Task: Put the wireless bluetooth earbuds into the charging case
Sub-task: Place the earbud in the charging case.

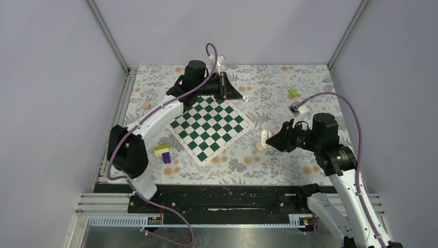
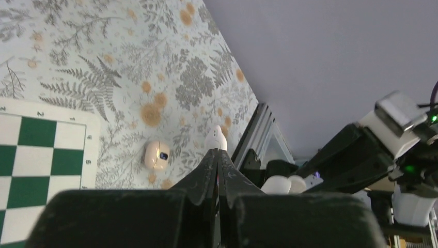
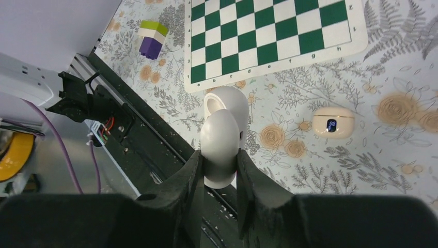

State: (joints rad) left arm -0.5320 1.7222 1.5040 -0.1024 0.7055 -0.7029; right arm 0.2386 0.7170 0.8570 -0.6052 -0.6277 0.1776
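Note:
A tiny white earbud [image 2: 216, 138] sits right at the tips of my left gripper [image 2: 218, 151], whose jaws are pressed together; whether it is pinched is unclear. From above, that left gripper [image 1: 243, 97] is raised at the chessboard's far right corner, with the earbud [image 1: 246, 98] at its tip. The pale beige charging case [image 3: 333, 122] lies on the floral mat, lid down, with a dark window. My right gripper [image 3: 219, 154] is shut on a white oval clamshell piece [image 3: 219, 137], whose lid is swung open over a hollow. It hovers just beside the beige case [image 1: 256, 147].
The green-and-white chessboard [image 1: 209, 126] lies mid-table. A purple, white and green block stack [image 1: 164, 153] stands near its front left. A green block [image 1: 293, 93] lies at the back right and a small tan block [image 1: 146, 105] at the left. The black front rail [image 1: 222, 199] runs along the near edge.

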